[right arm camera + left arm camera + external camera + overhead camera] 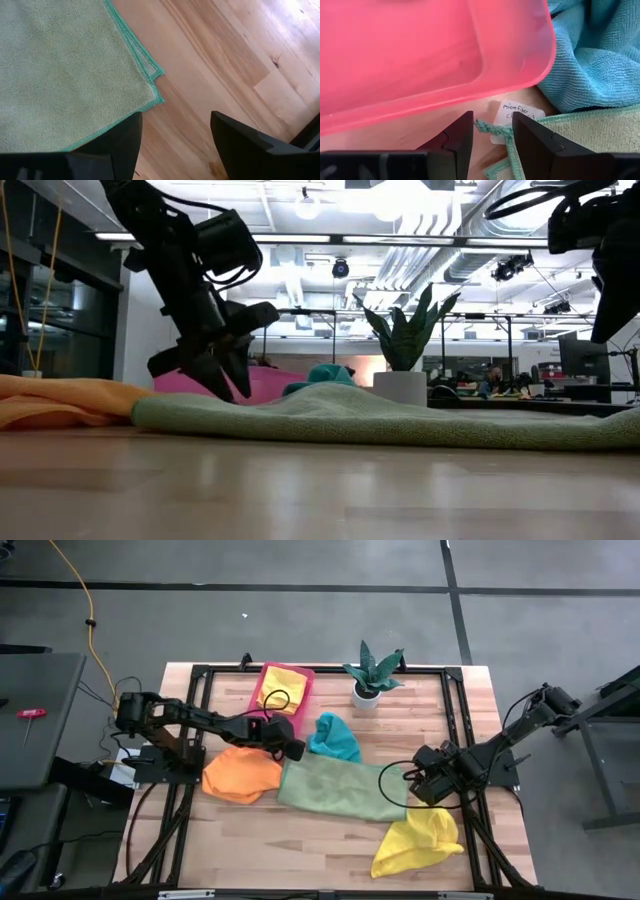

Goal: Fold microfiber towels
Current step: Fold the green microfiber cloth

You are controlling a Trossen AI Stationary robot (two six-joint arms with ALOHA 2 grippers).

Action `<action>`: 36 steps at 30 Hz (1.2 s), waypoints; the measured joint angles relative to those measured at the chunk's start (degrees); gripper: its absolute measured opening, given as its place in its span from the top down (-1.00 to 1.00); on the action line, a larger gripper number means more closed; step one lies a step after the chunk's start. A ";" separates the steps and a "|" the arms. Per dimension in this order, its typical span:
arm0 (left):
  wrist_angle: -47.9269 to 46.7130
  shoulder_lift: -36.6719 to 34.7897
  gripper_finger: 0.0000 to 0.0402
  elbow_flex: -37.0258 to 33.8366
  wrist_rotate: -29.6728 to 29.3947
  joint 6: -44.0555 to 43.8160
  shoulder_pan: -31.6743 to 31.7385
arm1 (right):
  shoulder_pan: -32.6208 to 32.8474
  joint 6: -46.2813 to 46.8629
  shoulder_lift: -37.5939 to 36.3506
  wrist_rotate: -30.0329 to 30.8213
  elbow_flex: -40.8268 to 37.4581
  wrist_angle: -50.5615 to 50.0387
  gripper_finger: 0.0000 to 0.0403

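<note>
Step in hand, as I read it: corner pickup on the light green towel, which lies flat on the bench, apparently doubled over already, since the right wrist view shows two teal-stitched edges stacked at one corner. Nearest the front edge, a yellow towel sits crumpled, not folded. Right gripper hovers just off the green towel's right-hand corner, fingers wide, holding nothing. Left gripper is over the opposite far corner, beside the white care tag, fingers narrowly parted with the stitched hem between the tips; no grip visible. Next move likely calls for both to drop onto their corners, pinch both layers, then lift and carry across evenly; thin pile lying flat on wood means the tips must get right under the hem. Orange towel lies bunched, touching the green one's left end. Teal towel, looped pile, heaped behind. Farthest: glossy pink plastic tray holding a second yellow towel, and a potted plant.
</note>
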 joint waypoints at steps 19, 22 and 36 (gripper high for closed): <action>-0.79 -0.02 0.37 0.02 2.65 0.10 0.27 | 0.00 0.00 0.00 1.56 0.00 -0.02 -0.13; -0.77 -0.01 0.37 0.02 3.25 0.85 -0.46 | 0.00 0.00 0.00 1.55 0.00 -0.02 -0.13; 2.68 0.17 0.45 -0.11 1.68 3.86 -2.07 | 0.00 0.00 0.00 2.51 0.00 -0.04 -0.13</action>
